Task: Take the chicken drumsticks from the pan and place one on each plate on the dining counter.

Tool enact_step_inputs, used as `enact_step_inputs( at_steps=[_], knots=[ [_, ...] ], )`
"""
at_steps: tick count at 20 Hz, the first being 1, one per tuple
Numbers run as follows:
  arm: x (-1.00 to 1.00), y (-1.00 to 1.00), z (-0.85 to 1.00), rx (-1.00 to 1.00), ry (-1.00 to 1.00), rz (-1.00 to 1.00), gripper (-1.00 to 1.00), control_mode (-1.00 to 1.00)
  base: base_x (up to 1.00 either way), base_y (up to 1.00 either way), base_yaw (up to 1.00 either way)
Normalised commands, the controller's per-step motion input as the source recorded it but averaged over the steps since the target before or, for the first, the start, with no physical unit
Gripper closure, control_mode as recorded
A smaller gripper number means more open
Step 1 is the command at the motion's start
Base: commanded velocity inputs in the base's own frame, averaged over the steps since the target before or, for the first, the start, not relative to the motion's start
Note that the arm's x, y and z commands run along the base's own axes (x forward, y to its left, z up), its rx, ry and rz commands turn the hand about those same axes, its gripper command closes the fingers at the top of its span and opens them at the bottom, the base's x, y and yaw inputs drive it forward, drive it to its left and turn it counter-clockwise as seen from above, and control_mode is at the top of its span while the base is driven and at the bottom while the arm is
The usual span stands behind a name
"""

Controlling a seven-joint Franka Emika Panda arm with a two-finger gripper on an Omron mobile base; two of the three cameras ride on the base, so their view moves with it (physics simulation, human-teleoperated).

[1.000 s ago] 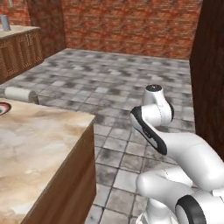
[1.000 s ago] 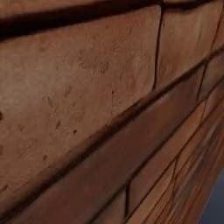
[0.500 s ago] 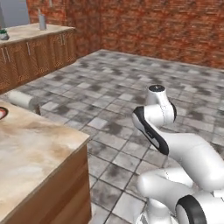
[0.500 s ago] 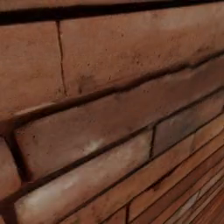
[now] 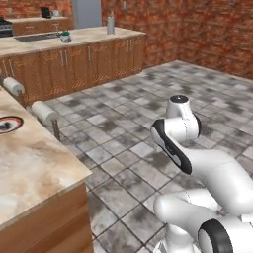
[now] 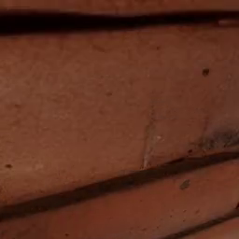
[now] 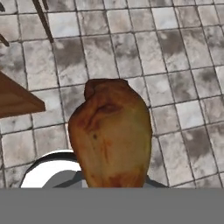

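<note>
gripper (image 7: 114,186): we see it pinched tight on drumstick (image 7: 110,135) | drumstick: thick end out, over floor (image 7: 175,52)

Dining counter (image 5: 34,163) w/ ringed plate (image 5: 9,124) at left edge, tiled floor (image 5: 148,113)

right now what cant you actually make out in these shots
- Gripper fingertips: hand view, hidden behind the drumstick that fills the foreground.
- Plate on the dining counter: left base view, cut off by the left edge.
- Right base view: a brick wall close up blocks everything else.
- Small items on the far worktop: too small to identify.
</note>
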Motion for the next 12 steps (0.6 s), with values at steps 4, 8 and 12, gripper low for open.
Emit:
enact_step_inputs(
  at_steps=[4, 8, 12],
  knots=[
    [0.00, 0.00, 0.00, 0.00, 0.00, 0.00, 1.00, 1.00, 0.94, -0.73, 0.55],
    [0.00, 0.00, 0.00, 0.00, 0.00, 0.00, 1.00, 1.00, 0.94, -0.75, 0.53],
    [0.00, 0.00, 0.00, 0.00, 0.00, 0.00, 1.00, 1.00, 0.97, -0.76, 0.53]
  ],
)
